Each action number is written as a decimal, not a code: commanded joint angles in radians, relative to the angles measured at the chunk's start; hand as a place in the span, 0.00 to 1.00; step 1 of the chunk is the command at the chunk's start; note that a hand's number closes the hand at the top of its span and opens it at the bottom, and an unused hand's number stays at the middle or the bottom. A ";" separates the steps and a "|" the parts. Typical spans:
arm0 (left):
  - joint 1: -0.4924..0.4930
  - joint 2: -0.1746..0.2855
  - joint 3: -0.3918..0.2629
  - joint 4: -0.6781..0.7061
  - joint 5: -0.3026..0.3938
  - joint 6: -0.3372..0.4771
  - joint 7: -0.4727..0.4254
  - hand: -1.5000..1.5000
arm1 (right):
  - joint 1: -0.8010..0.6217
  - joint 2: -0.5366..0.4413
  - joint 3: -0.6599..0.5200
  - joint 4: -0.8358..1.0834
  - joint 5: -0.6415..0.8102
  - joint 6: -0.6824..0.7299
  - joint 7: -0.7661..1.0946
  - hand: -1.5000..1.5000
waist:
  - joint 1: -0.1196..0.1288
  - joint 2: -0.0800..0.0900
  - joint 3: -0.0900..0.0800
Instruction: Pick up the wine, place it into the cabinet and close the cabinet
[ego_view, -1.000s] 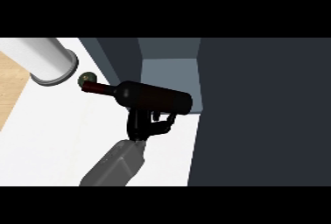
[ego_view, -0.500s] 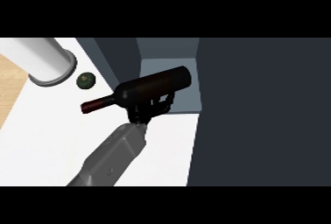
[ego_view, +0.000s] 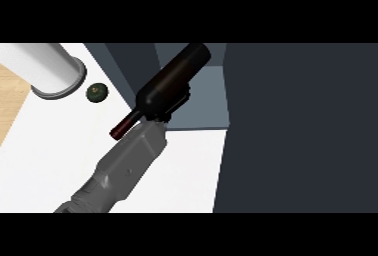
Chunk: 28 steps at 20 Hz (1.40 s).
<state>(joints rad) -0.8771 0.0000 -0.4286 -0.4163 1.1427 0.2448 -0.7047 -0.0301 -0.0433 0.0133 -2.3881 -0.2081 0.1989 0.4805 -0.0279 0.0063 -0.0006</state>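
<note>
Nearest me, the forearm (ego_view: 125, 165) comes up from the lower left over the counter (ego_view: 52, 160). It's matte grey and boxy, and the counter is flat plain white. I only get slivers of the black hand (ego_view: 179, 100) poking out round the wine (ego_view: 171, 80), so my read is it's curled round the bottle's body from behind, just above the middle of the frame. The wine is slanted, with the neck and reddish cap pointing down-left and the fat end up-right over the mouth of the cabinet (ego_view: 210, 100). What bugs me is that it's dark, smooth, glossy glass, a round body with nothing to key on, so I reckon it could twist or slide in the hand if the base bumps anything. At that slant the base might clip a cabinet wall on the way in. If it gets laid on its side it'll probably roll, and a neck left sticking out would foul the closing. The cabinet looks like flat blue-grey panels with hard square edges. The big dark slab (ego_view: 295, 125) filling the right side could be the door, but I can't tell. Further off at upper left there's a white cylinder (ego_view: 52, 70) and a small dark green round thing (ego_view: 97, 92). Both are near the neck, so a sloppy swing could knock them.
</note>
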 joint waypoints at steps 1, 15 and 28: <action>-0.103 0.007 0.058 0.070 -0.019 -0.003 0.067 1.00 | -0.012 0.007 0.041 -0.041 0.034 -0.031 0.055 0.00 | 0.007 -0.001 0.000; -0.165 0.000 -0.008 0.156 0.062 0.023 0.089 1.00 | -0.084 0.007 0.043 0.081 0.025 0.003 -0.024 0.00 | -0.040 0.015 -0.001; -0.085 0.000 -0.136 0.078 0.149 0.089 0.028 1.00 | -0.072 0.034 0.099 0.074 0.021 0.008 -0.049 0.00 | -0.111 0.024 -0.001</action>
<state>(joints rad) -0.9999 0.0001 -0.5163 -0.3070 1.2738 0.3165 -0.6478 -0.1185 -0.0133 0.0941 -2.2994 -0.1704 0.1965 0.4335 -0.1152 0.0282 -0.0014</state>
